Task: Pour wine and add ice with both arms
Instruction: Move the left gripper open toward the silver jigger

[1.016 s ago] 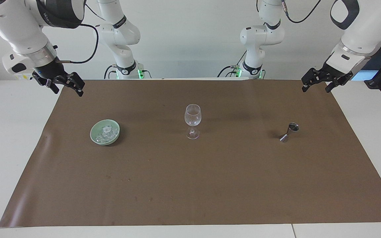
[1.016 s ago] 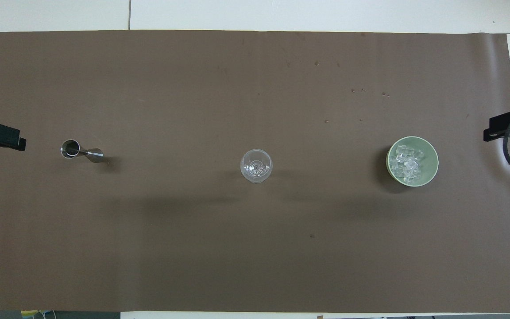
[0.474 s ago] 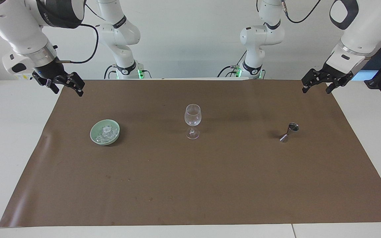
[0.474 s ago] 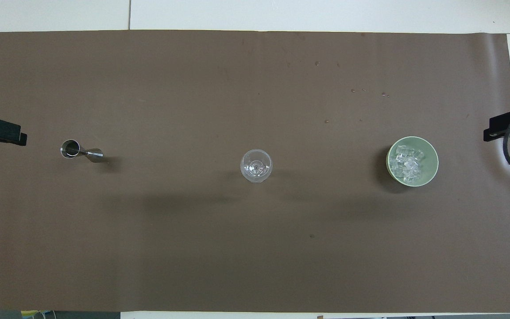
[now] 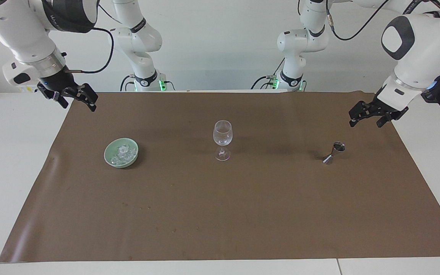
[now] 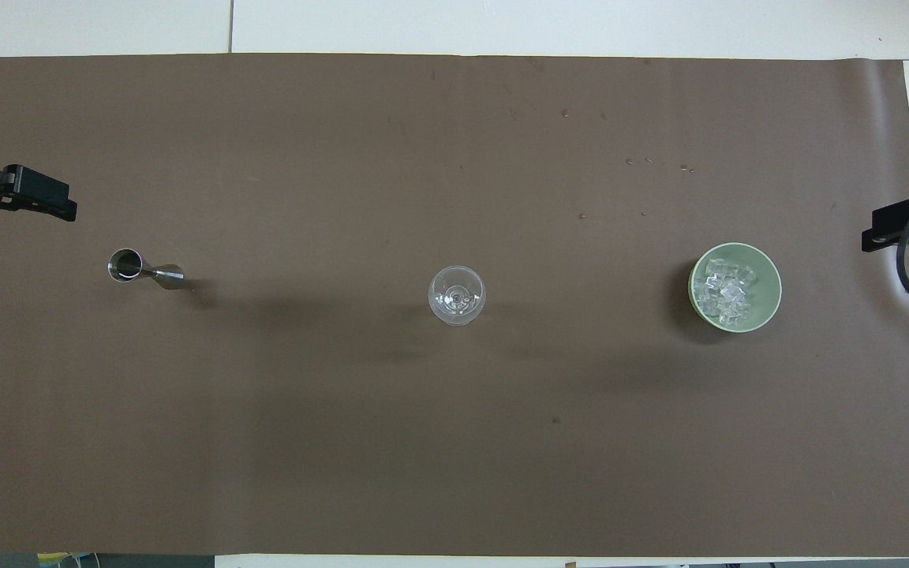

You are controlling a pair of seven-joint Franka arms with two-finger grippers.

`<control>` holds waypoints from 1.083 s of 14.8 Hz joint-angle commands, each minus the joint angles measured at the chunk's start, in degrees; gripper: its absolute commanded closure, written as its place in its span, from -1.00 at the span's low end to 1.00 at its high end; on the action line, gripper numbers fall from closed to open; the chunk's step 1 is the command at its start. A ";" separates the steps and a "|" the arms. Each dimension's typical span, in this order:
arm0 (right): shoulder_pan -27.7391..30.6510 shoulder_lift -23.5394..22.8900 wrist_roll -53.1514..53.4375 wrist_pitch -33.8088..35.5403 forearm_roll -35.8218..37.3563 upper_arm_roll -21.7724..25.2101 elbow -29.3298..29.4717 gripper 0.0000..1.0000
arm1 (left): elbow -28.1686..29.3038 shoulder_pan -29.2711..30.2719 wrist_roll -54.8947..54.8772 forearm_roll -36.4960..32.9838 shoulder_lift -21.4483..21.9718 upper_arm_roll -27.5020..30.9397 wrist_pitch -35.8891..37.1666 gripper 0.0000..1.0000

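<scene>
A clear stemmed glass [image 5: 222, 134] stands empty at the middle of the brown mat; it also shows in the overhead view [image 6: 456, 295]. The ice [image 5: 122, 152] [image 6: 724, 293] lies piled in a pale green bowl [image 5: 106, 156] [image 6: 772, 272] toward the right arm's end. A steel jigger [image 5: 334, 152] [image 6: 139, 268] stands toward the left arm's end. My left gripper [image 5: 372, 115] [image 6: 32, 197] hangs open and empty over the mat's edge, close to the jigger. My right gripper [image 5: 74, 98] [image 6: 896, 227] waits open and empty over the mat's edge beside the bowl.
The brown mat [image 5: 220, 214] covers most of the white table [image 5: 10, 160]. A few small droplets [image 6: 644, 162] lie on the mat farther from the robots than the bowl. My two arm bases [image 5: 143, 76] stand at the robots' edge.
My left gripper has come down and moved out over the mat toward the jigger. The right arm, glass, bowl and jigger have not moved.
</scene>
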State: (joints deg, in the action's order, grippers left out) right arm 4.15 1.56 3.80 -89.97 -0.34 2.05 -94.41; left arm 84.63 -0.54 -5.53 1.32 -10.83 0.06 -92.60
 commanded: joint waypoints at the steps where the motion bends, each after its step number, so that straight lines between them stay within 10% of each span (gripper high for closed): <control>1: 0.77 0.72 -0.98 -0.12 -0.89 -0.29 -0.69 -1.00 | -7.46 0.19 -0.28 1.65 -6.74 0.90 3.29 -1.00; 9: 0.77 0.72 -0.98 -0.12 -0.89 -0.29 -0.69 -1.00 | -8.00 0.71 29.54 21.67 -12.11 12.84 5.59 -1.00; 16: 0.77 0.72 -0.98 -0.12 -0.89 -0.29 -0.69 -1.00 | 9.09 3.00 49.82 27.41 -7.47 13.56 1.72 -1.00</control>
State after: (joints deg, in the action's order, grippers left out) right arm 4.15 1.56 3.80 -89.97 -0.34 2.05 -94.41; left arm 85.21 1.71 41.52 26.77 -22.66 13.29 -89.11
